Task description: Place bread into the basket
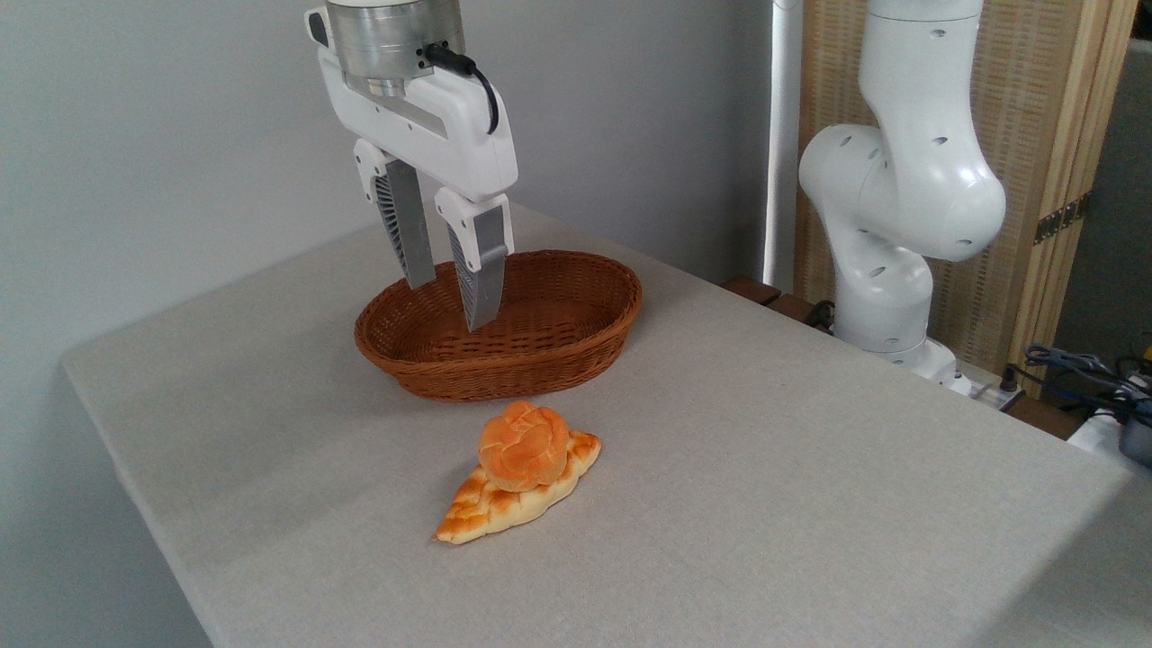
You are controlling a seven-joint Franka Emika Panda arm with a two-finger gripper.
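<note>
Bun awaiting pickup, basket empty.
Gripper hung above the basket, fingers fully parted, holding nothing; bun rested atop a flat loaf nearby, unreached.

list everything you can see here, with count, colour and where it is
bun: 1, golden orange, resting on top of the flat loaf, near the table's front
flat loaf: 1, leaf-shaped, braided, golden, on the table in front of the basket
basket: 1, reddish-brown wicker, oval, empty, mid-table behind the breads
table: 1, light grey cloth top, fills most of the view
screen: 1, wood and woven panel, far right background
cables: several, dark, at the right edge beyond the table
arm: 1, white, base at the table's right side
gripper: 1, white with grey fingers, open, hanging over the basket, holding nothing
</note>
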